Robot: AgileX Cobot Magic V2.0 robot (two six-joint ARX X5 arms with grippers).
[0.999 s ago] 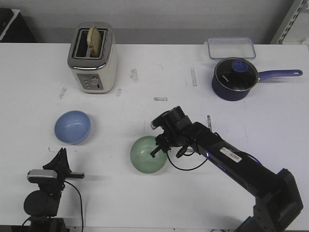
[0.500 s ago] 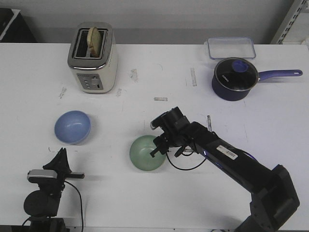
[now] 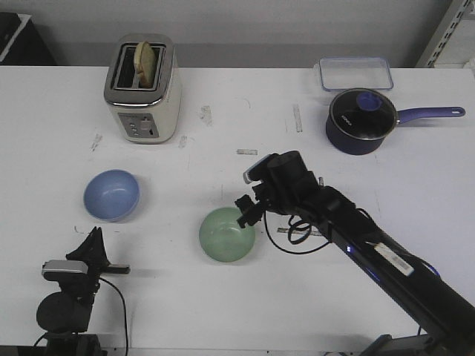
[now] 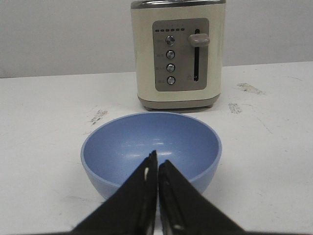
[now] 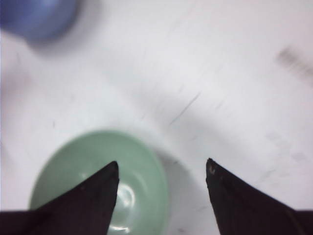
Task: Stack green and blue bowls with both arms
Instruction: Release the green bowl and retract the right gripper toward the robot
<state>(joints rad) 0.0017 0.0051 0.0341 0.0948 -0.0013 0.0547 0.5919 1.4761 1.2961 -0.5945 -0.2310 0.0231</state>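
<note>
The pale green bowl (image 3: pixel 227 234) rests upright on the white table near the middle front. My right gripper (image 3: pixel 246 211) hovers at its far right rim, open. In the right wrist view one finger hangs over the green bowl (image 5: pixel 142 186) and the other over bare table, so the right gripper (image 5: pixel 162 169) holds nothing. The blue bowl (image 3: pixel 111 194) stands to the left, apart from the green one. My left gripper (image 3: pixel 94 236) sits low at the front left, just short of it. Seen from the left wrist, the left gripper (image 4: pixel 157 159) is shut and empty before the blue bowl (image 4: pixel 151 139).
A cream toaster (image 3: pixel 142 89) with bread in it stands behind the blue bowl. At the back right are a dark blue lidded saucepan (image 3: pixel 361 120) with its handle pointing right and a clear plastic container (image 3: pixel 355 73). A loose black cable hangs under the right arm.
The right arm has lifted from the green bowl's rim. The green bowl slid slightly left. The left arm has not moved.
</note>
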